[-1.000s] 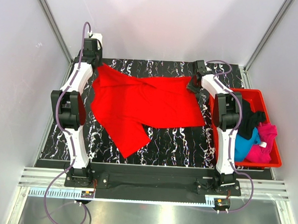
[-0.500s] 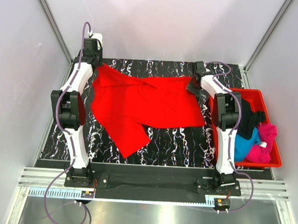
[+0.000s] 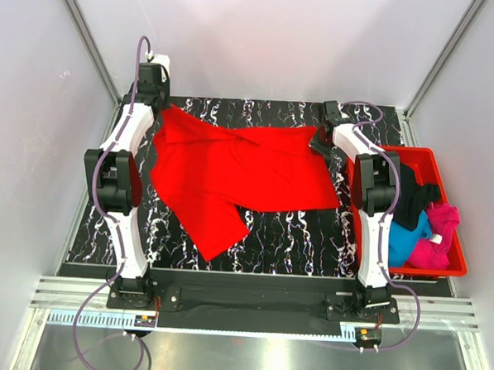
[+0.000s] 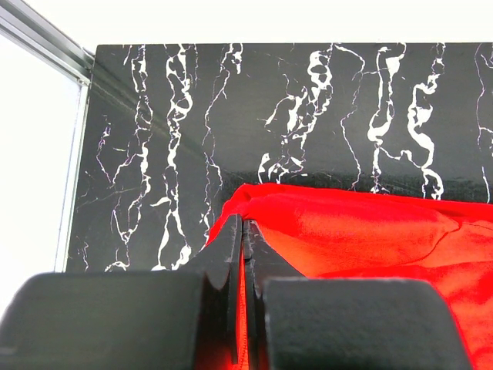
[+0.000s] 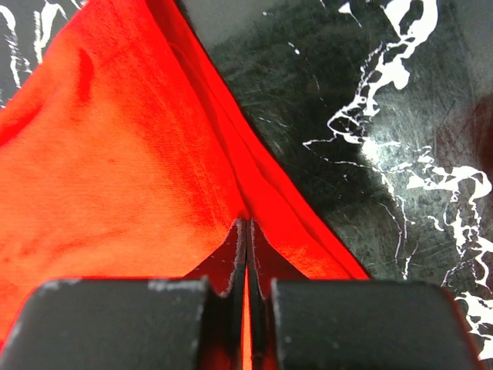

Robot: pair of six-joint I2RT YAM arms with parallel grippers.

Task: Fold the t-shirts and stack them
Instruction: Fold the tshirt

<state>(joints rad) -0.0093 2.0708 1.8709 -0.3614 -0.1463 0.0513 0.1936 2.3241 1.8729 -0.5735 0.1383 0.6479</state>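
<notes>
A bright red t-shirt (image 3: 239, 172) lies spread across the black marbled table (image 3: 294, 237), one sleeve pointing toward the near left. My left gripper (image 3: 161, 108) is shut on its far left corner; the wrist view shows red cloth (image 4: 362, 231) pinched between the closed fingers (image 4: 231, 254). My right gripper (image 3: 320, 143) is shut on the shirt's far right corner, with red fabric (image 5: 139, 169) caught between its fingertips (image 5: 266, 258). Black (image 3: 416, 202), blue (image 3: 405, 243) and magenta-pink (image 3: 439, 236) t-shirts are bundled in the bin at right.
A rigid red plastic bin (image 3: 427, 155) stands at the table's right edge beside the right arm. White enclosure walls and metal frame posts (image 3: 89, 40) surround the table. Bare marbled surface (image 3: 302, 242) shows in front of the red shirt.
The right gripper has closed on the shirt's far right corner. The shirt and both arms have hardly shifted.
</notes>
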